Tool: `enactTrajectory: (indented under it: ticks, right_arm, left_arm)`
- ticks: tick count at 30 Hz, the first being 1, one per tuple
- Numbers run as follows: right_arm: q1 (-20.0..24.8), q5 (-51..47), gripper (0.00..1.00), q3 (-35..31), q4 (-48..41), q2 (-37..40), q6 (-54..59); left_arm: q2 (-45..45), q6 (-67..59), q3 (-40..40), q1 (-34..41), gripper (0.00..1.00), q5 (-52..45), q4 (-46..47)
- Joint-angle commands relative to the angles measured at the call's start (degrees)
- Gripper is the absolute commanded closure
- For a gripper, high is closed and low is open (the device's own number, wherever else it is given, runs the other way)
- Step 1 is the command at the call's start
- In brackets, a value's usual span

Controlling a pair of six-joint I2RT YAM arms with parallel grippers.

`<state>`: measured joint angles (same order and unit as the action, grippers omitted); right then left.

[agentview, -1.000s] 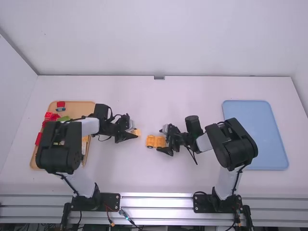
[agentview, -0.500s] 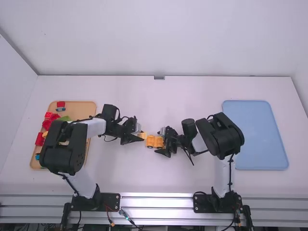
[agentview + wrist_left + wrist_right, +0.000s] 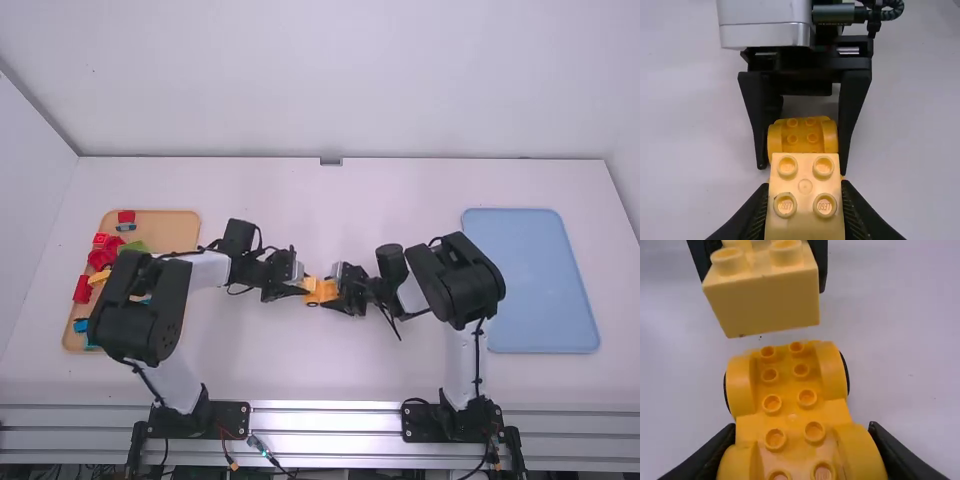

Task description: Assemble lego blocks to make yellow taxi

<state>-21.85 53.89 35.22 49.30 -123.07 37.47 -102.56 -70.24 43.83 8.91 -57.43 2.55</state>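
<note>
We judge the pale yellow block (image 3: 805, 215) light, stiff and hard to break, though its smooth walls could slip or twist in a poor pinch. It is best taken by 2 opposite walls, leaving the 4 top studs and the underside free. The yellow chassis (image 3: 792, 410) should be just as rigid, but its wheels may roll under a push, so we want it held across the fenders.

Near the middle of the table (image 3: 300, 215), our left gripper (image 3: 804, 192) has its jaws closed on the block's near and far walls, studs up, the block's right part reaching past the tips. Our right gripper (image 3: 802, 431) clasps the chassis towards its right end, 1 jaw near and 1 far, its studded left end jutting free. The block is close to that left end; how high above it, we cannot tell
</note>
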Motion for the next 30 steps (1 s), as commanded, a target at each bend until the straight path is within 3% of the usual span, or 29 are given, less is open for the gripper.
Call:
enactTrajectory:
  ticks: [1, 9, 15, 22, 30]
  right_arm:
    - [0.0, 0.3, 0.52, -0.4, -0.5, -1.4, 0.2]
    - [0.1, 0.3, 0.52, -0.4, -0.5, -1.4, 0.2]
    - [0.1, 0.3, 0.51, -0.6, -0.5, -1.4, -0.2]
    - [0.1, 0.3, 0.51, -1.1, -0.4, -1.4, -0.1]
    - [0.0, 0.3, 0.52, -1.2, -1.1, -1.4, -0.1]
  left_arm:
    - [1.4, 1.9, -1.5, 0.2, 0.80, -1.6, -0.7]
    - [1.3, 5.4, -4.6, 0.3, 0.79, -1.4, -6.7]
    - [1.3, 12.2, -6.4, 2.8, 0.80, 4.3, -12.3]
    - [1.3, 12.7, -6.0, 6.2, 0.89, 10.9, -12.0]
    - [1.2, 15.3, -6.0, 5.9, 0.91, 12.4, -13.6]
